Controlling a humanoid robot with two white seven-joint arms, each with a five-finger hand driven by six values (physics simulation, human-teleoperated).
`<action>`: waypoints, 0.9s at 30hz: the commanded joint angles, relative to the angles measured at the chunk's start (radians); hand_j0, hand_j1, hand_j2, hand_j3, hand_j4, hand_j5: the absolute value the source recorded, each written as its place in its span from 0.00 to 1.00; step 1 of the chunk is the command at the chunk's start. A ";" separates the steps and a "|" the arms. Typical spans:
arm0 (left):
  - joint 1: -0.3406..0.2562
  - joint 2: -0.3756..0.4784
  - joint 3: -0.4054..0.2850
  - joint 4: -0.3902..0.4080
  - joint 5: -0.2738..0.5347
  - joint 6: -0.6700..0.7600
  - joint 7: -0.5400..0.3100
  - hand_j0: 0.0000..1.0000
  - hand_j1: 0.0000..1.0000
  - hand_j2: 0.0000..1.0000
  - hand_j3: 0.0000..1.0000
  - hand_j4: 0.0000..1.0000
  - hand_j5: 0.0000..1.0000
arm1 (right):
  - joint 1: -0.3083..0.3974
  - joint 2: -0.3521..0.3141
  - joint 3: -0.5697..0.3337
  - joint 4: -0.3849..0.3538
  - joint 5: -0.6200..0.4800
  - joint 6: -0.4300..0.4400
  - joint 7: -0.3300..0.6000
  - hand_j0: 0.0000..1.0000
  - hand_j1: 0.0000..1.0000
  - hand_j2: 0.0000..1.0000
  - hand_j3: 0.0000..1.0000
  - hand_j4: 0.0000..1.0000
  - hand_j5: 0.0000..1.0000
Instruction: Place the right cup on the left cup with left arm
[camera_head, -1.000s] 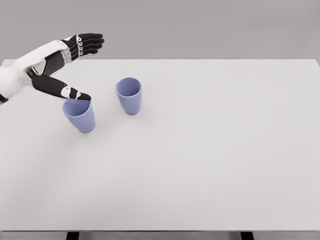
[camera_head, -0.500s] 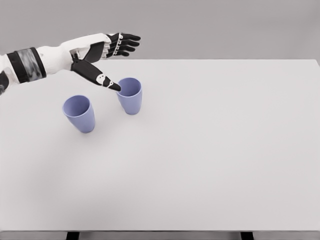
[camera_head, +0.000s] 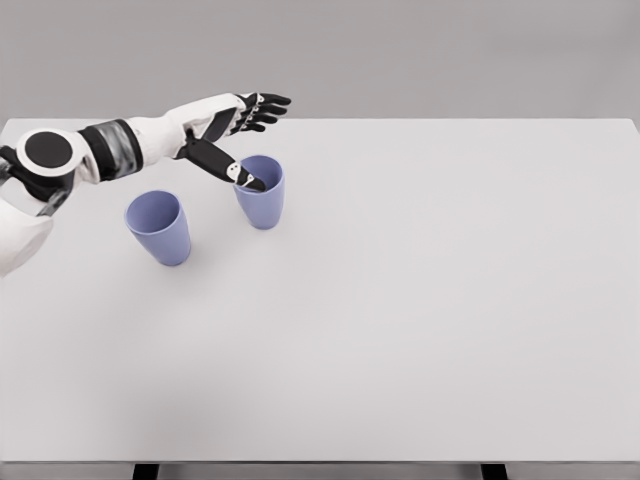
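Blue right cup (camera_head: 260, 192) and left cup (camera_head: 160, 228) upright near table (camera_head: 420, 300) far-left corner; our left hand (camera_head: 232, 125) spread over right cup, thumb dipping into mouth, grasping nothing.

1. The left hand (camera_head: 232, 122) is over the far left part of the table (camera_head: 420, 300); its arm enters from the left edge.
2. The right cup (camera_head: 260, 192) stands upright on the table directly below and in front of the hand. The thumb (camera_head: 228, 168) reaches over its rim.
3. The fingers (camera_head: 265, 107) spread out behind the right cup, not touching it.
4. The left cup (camera_head: 160, 228) stands upright to the left of the hand and nearer the front edge, under the forearm, apart from the right cup.
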 joint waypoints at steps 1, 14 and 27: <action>0.000 -0.002 -0.012 -0.002 -0.002 0.000 0.010 1.00 1.00 1.00 1.00 1.00 1.00 | 0.000 0.000 0.000 0.000 0.000 0.000 0.000 1.00 1.00 1.00 1.00 1.00 1.00; -0.003 -0.003 -0.076 0.044 -0.001 0.001 0.043 1.00 1.00 1.00 1.00 1.00 1.00 | 0.000 0.000 0.000 0.000 0.000 0.000 0.000 1.00 1.00 1.00 1.00 1.00 1.00; -0.005 -0.016 -0.081 0.078 -0.002 0.001 0.045 1.00 1.00 1.00 1.00 1.00 1.00 | 0.000 0.000 0.000 0.000 0.000 0.000 0.000 1.00 1.00 1.00 1.00 1.00 1.00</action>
